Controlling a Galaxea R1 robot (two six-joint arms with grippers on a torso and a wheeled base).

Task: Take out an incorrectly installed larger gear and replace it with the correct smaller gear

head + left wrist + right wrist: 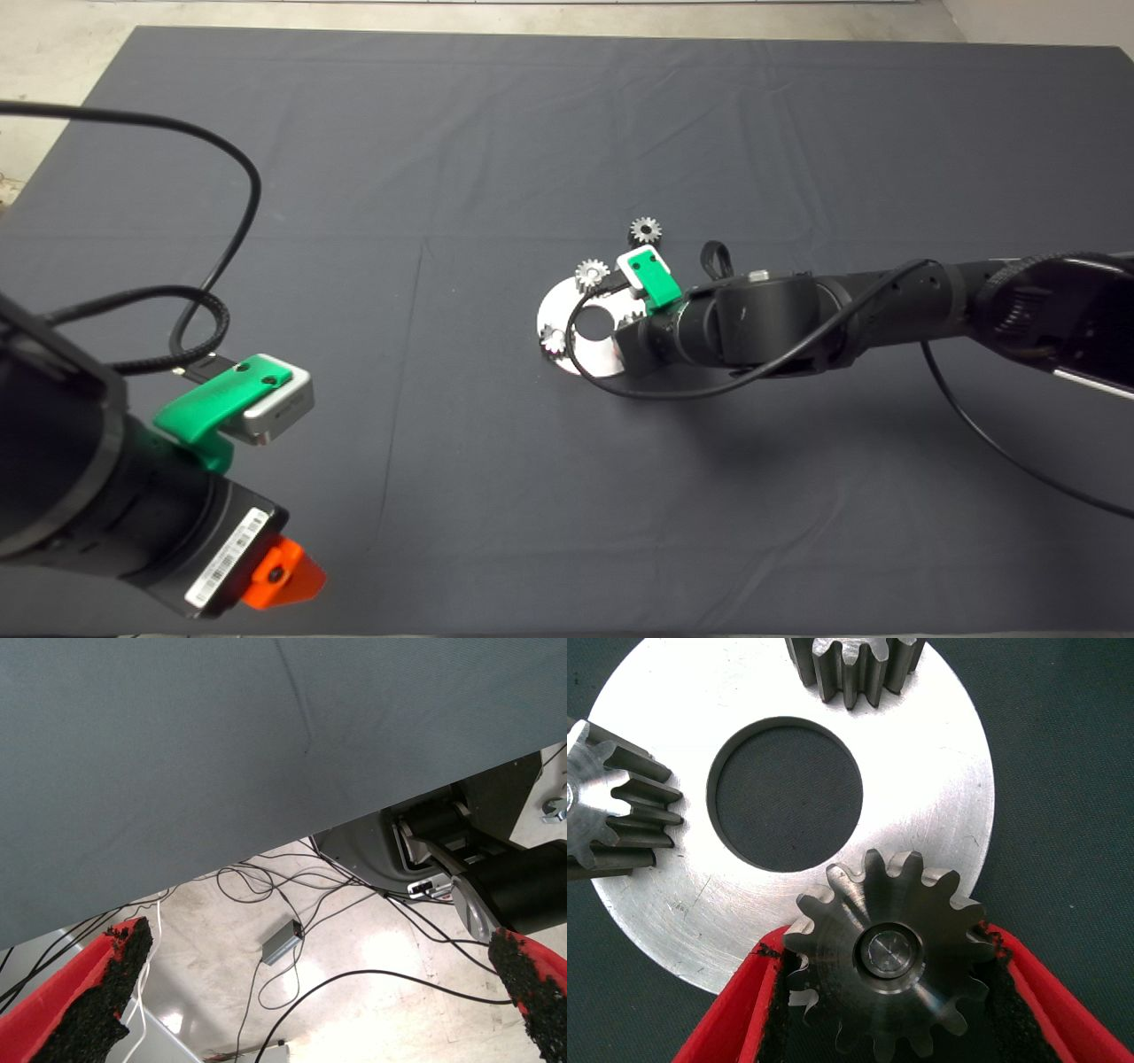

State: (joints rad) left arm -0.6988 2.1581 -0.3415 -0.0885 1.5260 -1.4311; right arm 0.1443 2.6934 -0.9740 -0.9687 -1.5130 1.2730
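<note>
1. The right gripper [890, 992] is down over the round steel plate [592, 354] near the middle of the dark mat [567, 133]. Its red fingers [735, 1019] sit on either side of the larger gear [890, 957], which is seated on a pin [889, 954] at the plate's rim, just beside the plate's centre hole [787, 793].

2. The black pads look pressed against, or all but touching, the gear's teeth on both flanks, so the grip appears closed on it; the gear is not yet lifted off its pin.

3. Judged from this, the step in hand is pulling the wrong gear. It would go best with a straight lift along the pin's axis, without tilt, so the bore does not bind and the plate does not drag across the mat.

4. Two small gears are also on the plate, one [616, 802] across the hole and another [850, 669] at the far rim; the lift should stay clear of their teeth.

5. The smaller gear [646, 230] lies loose on the mat just beyond the plate, close to the right arm, ready as the replacement.

6. The left gripper [310, 992] waits at the mat's lower-left edge, fingers wide apart and empty, cables on the floor below it.

7. Writing: a white barcode sticker [221, 558] on the left wrist is too small to read; no brand shows.
</note>
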